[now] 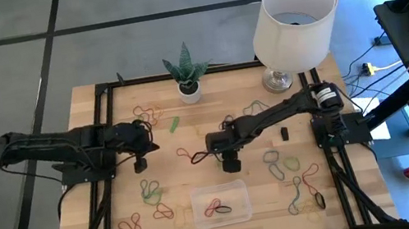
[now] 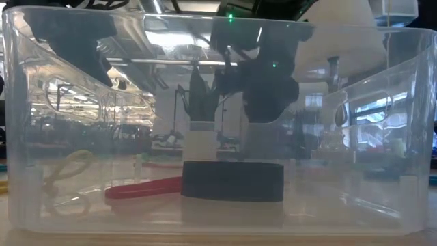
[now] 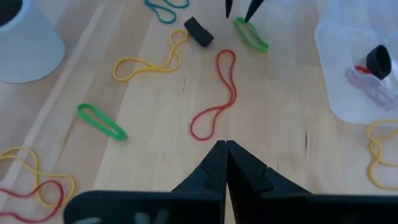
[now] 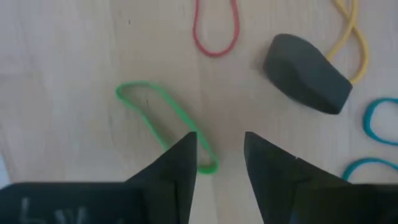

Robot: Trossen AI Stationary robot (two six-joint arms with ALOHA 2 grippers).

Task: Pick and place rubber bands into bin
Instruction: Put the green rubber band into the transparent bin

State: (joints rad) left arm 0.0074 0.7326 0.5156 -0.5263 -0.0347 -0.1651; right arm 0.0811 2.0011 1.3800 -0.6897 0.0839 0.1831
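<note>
on the wooden table (image 1: pixel 114 221) strewn with rubber bands (image 1: pixel 151 192), right gripper (image 4: pixel 219 155) parted, empty, over a green band (image 4: pixel 163 121)

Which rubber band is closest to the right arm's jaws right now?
The green rubber band lying on the wood: one end sits right at the tips of the open right gripper. The red loop and yellow band lie farther off.

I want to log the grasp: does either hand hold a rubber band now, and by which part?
Nothing is held. The right hand is open above the green rubber band; the left hand is shut and empty.
</note>
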